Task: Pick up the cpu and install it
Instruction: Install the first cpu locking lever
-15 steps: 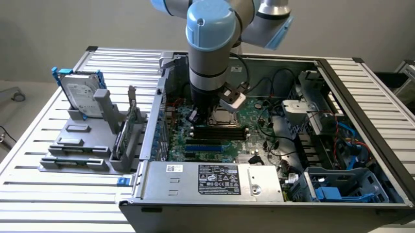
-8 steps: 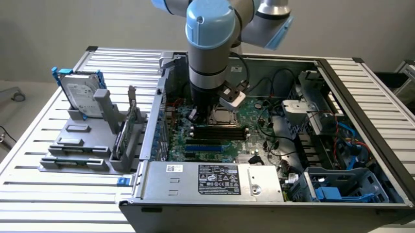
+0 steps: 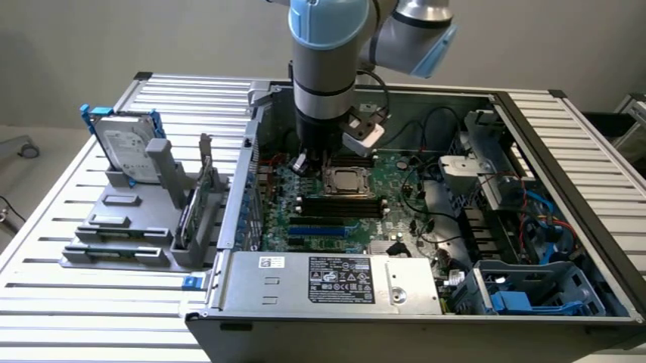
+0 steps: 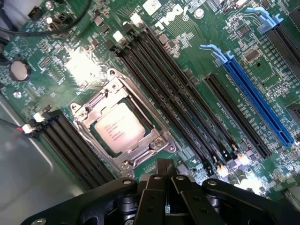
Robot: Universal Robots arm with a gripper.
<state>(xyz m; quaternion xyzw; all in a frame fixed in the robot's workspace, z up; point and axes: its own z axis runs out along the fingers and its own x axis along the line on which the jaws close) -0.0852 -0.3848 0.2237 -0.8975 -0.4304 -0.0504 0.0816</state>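
Note:
The cpu (image 4: 119, 127), a small pale silver square with printed text, lies flat inside the metal-framed socket (image 4: 89, 108) on the green motherboard. In the exterior view the cpu (image 3: 349, 180) sits near the middle of the open computer case. My gripper (image 4: 165, 169) hovers just beside the socket, its black fingers pressed together with nothing between them. From the exterior view the gripper (image 3: 305, 162) hangs under the arm just to the exterior view's left of the socket, a little above the board.
Black memory slots (image 4: 178, 93) and a blue expansion slot (image 4: 255, 98) flank the socket. A hard drive with blue bracket (image 3: 126, 144) stands in a grey fixture (image 3: 131, 227) outside the case. The power supply (image 3: 333, 280), cables and case walls (image 3: 565, 174) surround the board.

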